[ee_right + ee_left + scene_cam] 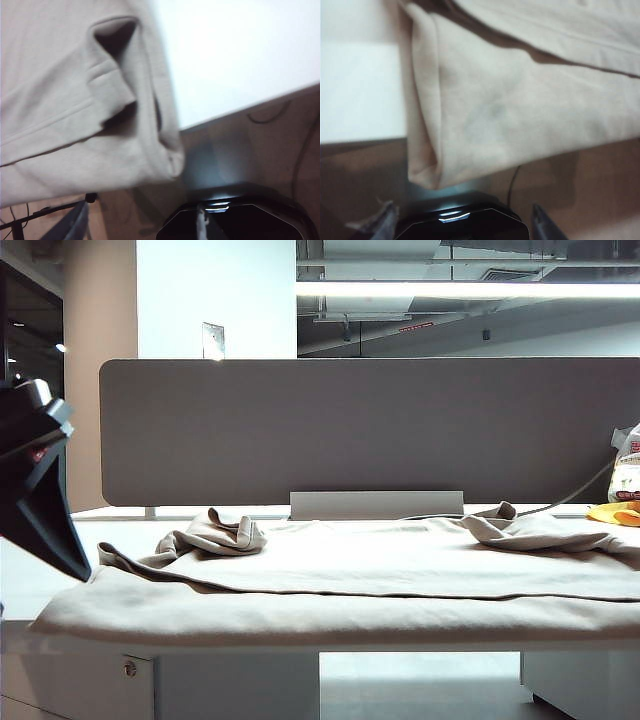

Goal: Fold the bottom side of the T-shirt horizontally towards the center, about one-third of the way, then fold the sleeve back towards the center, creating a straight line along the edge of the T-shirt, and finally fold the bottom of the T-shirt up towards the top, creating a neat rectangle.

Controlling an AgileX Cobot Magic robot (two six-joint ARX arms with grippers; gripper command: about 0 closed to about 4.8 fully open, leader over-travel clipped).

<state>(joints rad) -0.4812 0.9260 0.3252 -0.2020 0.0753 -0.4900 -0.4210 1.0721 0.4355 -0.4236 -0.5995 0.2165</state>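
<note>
Grey partition panel (370,430) backs a white bench (30,570) where the beige T-shirt (400,570) lies spread nearly edge to edge, one long side folded inward, sleeves bunched at the far corners. Left hand (462,220) and right hand (145,220) hover off the near corners, both partly open, empty. Overhanging cloth could slip and undo the fold.

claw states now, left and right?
Left claw: open, empty, by the T-shirt corner.
Right claw: open, empty, at the T-shirt's other end.
</note>
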